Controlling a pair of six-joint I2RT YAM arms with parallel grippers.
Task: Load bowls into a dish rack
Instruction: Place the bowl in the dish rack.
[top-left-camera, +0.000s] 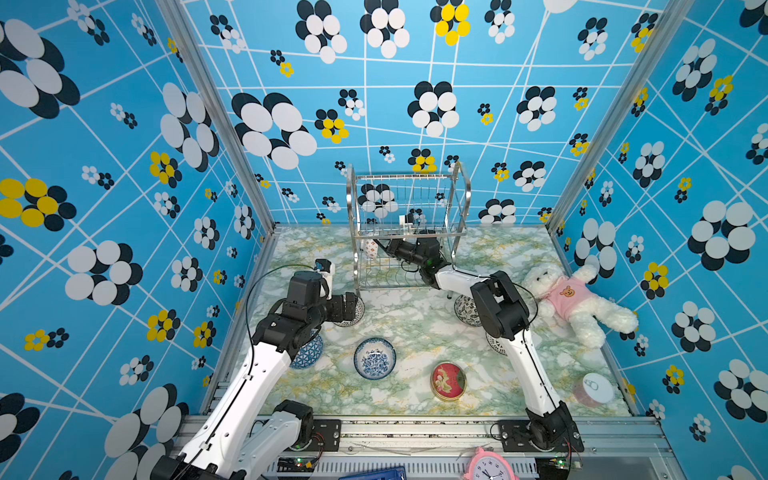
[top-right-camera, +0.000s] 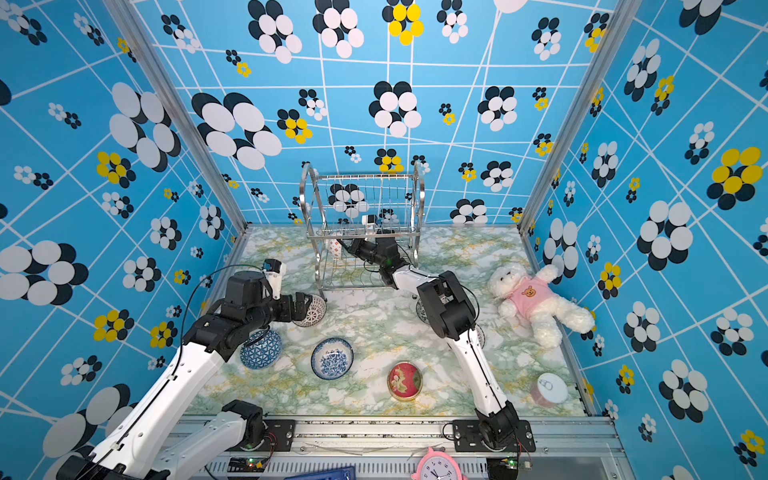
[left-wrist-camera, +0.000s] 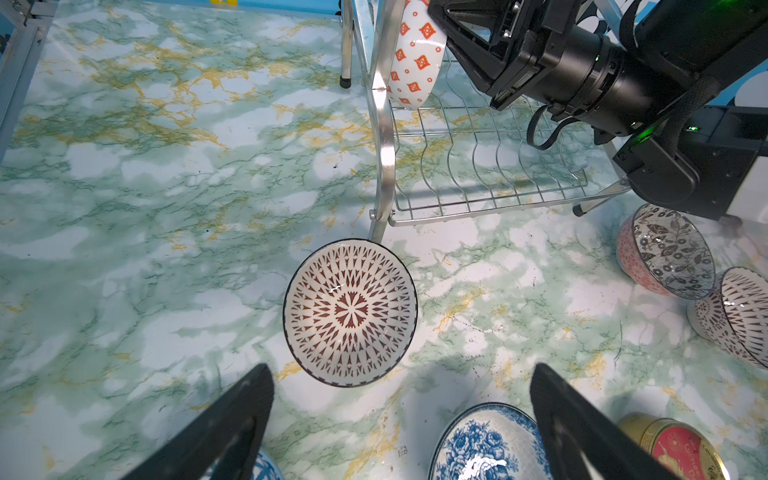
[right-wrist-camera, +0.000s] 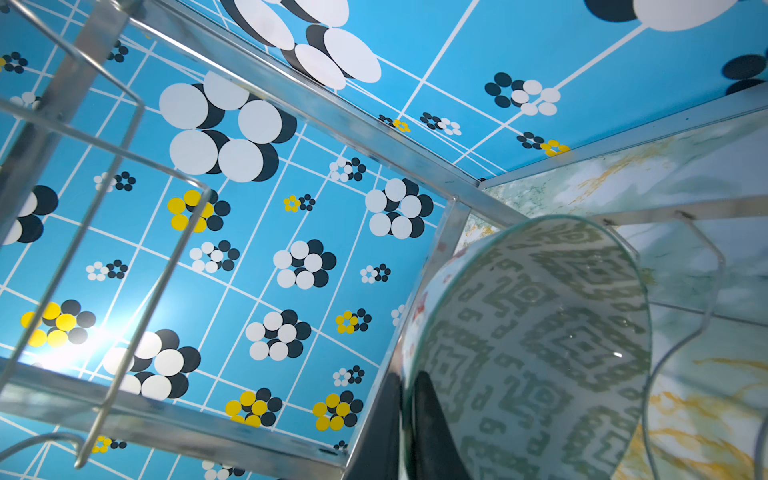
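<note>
The dish rack (top-left-camera: 399, 177) (top-right-camera: 361, 176) stands at the back of the table. My right gripper (top-left-camera: 380, 245) (right-wrist-camera: 409, 380) reaches into its lower tier and is shut on the rim of a white bowl with red diamonds (top-left-camera: 371, 248) (left-wrist-camera: 415, 58) (right-wrist-camera: 540, 332), which stands on edge at the left end. My left gripper (left-wrist-camera: 402, 368) (top-left-camera: 353, 305) hangs open over the table beside a brown-patterned bowl (left-wrist-camera: 350, 312) (top-right-camera: 314, 309) at the rack's front left foot. A blue floral bowl (top-left-camera: 374, 358) and a blue triangle-patterned bowl (top-right-camera: 261, 349) lie nearer the front.
Two more patterned bowls (left-wrist-camera: 669, 253) (left-wrist-camera: 739, 316) sit under the right arm. A flat red tin (top-left-camera: 448, 381), a white teddy bear (top-left-camera: 577, 303) and a white-lidded can (top-left-camera: 592, 390) occupy the front and right. A pink clock (top-left-camera: 490, 465) pokes up at the front rail.
</note>
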